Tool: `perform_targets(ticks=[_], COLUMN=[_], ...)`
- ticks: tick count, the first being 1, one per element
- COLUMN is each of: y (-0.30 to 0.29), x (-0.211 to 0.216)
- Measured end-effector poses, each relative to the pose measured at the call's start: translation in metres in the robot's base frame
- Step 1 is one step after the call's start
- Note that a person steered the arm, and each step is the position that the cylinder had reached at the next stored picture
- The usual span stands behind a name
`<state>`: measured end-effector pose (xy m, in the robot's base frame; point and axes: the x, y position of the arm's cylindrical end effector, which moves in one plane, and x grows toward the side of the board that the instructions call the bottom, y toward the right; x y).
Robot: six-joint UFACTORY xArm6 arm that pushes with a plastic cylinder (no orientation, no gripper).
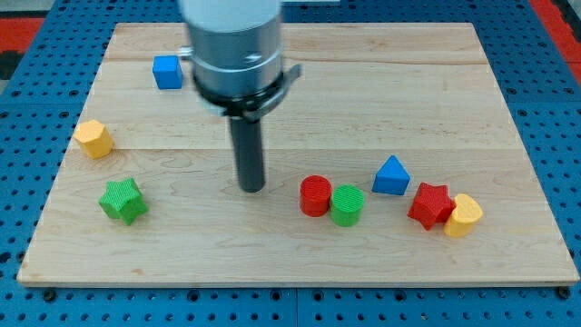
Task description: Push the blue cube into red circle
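My tip point(251, 188) is resting on bare wood near the board's middle, touching nothing and holding nothing since it is only a plain rod, with the red circle point(315, 195) just to the view's right and the blue cube point(167, 72) sitting well apart at the view's top left, so I am judging the push is not yet started and the tip is needing to get behind the cube's far side. The green cylinder point(347, 204) is touching the red circle, likely crowding the target; no brands, labels or writing are showing anywhere
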<state>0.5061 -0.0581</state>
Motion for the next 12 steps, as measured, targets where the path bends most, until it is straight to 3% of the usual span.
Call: perform_targets(ticks=[2,3,4,5,7,9,10,11,12], y=[0.133,0.045,0.001,0.033,0.011,-0.12,-0.136,-0.103,-0.121], x=[0.018,0.025,-0.028,-0.118,-0.234,-0.236,-0.22,-0.178,-0.155])
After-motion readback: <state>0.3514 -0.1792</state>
